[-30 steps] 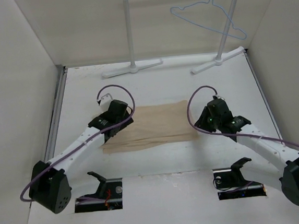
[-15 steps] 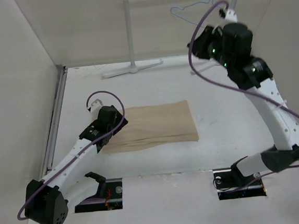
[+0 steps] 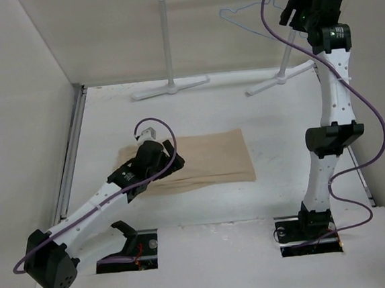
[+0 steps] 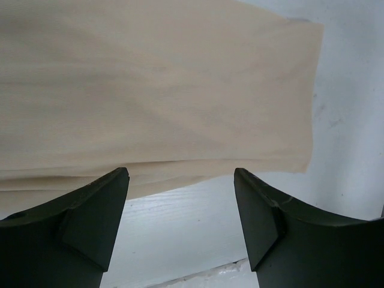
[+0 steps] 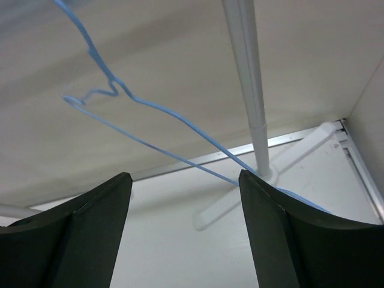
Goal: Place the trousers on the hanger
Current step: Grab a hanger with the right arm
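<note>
While the right arm stands stretched tall at the far right corner, the right gripper [image 3: 293,8] sits up high beside the light-blue wire hanger [image 3: 262,18], which hangs among the posts of the white garment rack [image 3: 168,45]. From the wrist you can see it plainly: the right gripper [image 5: 183,177] has both fingers spread wide with nothing pinched between them. The hanger [image 5: 150,114] lies just ahead of the fingertips, its notched shoulder up and to the left of the gap. Its long lower wire slants down toward the right-hand finger and slips behind it. The rack's upright [image 5: 246,78] rises straight ahead, a little right of the gap. I can't tell whether the wire touches that finger.

Down low, the left gripper [image 3: 158,150] is over the left part of the beige trousers [image 3: 207,157], which lie folded flat on the white table [image 3: 279,136], well below and away from the right gripper. The left wrist view shows the left gripper [image 4: 180,174] spread apart as well, gripping nothing. The trousers [image 4: 150,84] fill the space beyond its fingertips, their near edge running across just ahead of the tips and their end off to the right. Bare table shows between the fingers.
</note>
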Available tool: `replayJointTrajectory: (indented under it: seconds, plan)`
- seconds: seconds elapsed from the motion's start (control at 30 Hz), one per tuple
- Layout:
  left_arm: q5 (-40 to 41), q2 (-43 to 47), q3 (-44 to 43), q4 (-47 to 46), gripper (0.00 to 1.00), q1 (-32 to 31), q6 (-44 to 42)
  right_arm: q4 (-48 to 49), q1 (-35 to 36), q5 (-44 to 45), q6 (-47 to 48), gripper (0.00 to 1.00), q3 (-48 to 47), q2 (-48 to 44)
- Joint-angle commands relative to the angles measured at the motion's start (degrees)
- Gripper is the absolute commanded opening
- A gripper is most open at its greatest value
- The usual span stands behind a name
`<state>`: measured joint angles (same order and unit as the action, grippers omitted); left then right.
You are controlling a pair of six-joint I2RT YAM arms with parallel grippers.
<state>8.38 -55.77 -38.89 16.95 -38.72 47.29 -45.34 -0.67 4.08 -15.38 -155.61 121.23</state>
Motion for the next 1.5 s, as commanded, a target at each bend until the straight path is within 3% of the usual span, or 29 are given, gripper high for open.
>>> replayJointTrajectory:
  seconds: [0.0, 0.17, 0.33, 0.63, 0.83, 0.97, 1.13, 1.3, 1.47]
  plan:
    - [-1.35, -1.96, -2.59, -2.09, 0.69, 1.05, -2.81, 3.58, 1.24, 1.81, 8.51, 0.81, -2.59, -0.65]
    - [-3.90, -9.34, -8.64, -1.83, 0.69, 4.39, -6.67, 3.77, -1.31, 1.37, 12.03, 0.85, -2.68, 2.60]
    - [-5.57, -17.17, -13.13, -3.23, 0.69, 5.98, -8.17, 4.03, -2.72, 1.46, 13.27, 0.83, -2.59, 5.68]
    - [-6.36, -21.66, -15.86, -4.65, 0.69, 6.42, -9.58, 7.90, -3.60, -5.03, 10.72, 0.81, -6.20, 11.57]
    - [-6.27, -22.72, -15.77, -4.73, 0.69, 6.51, -9.50, 7.46, -3.25, -8.82, 9.23, 0.38, -7.77, 12.63]
    - [-5.92, -22.81, -15.42, -5.08, 0.69, 6.33, -9.32, 8.78, -3.25, -11.80, 6.50, 0.21, -8.31, 10.88]
    - [-5.75, -22.10, -14.37, -5.88, 0.69, 6.42, -9.14, 9.04, -1.49, -11.99, 7.55, 0.09, -8.31, 8.50]
    - [-5.75, -21.14, -13.84, -5.96, 0.69, 6.51, -9.06, 8.25, 1.93, -7.43, 11.06, 0.04, -6.56, 5.17]
    - [-5.31, -19.56, -12.79, -6.58, 0.69, 6.60, -9.06, 10.09, 5.62, -0.22, 13.79, 0.01, 7.30, -3.35]
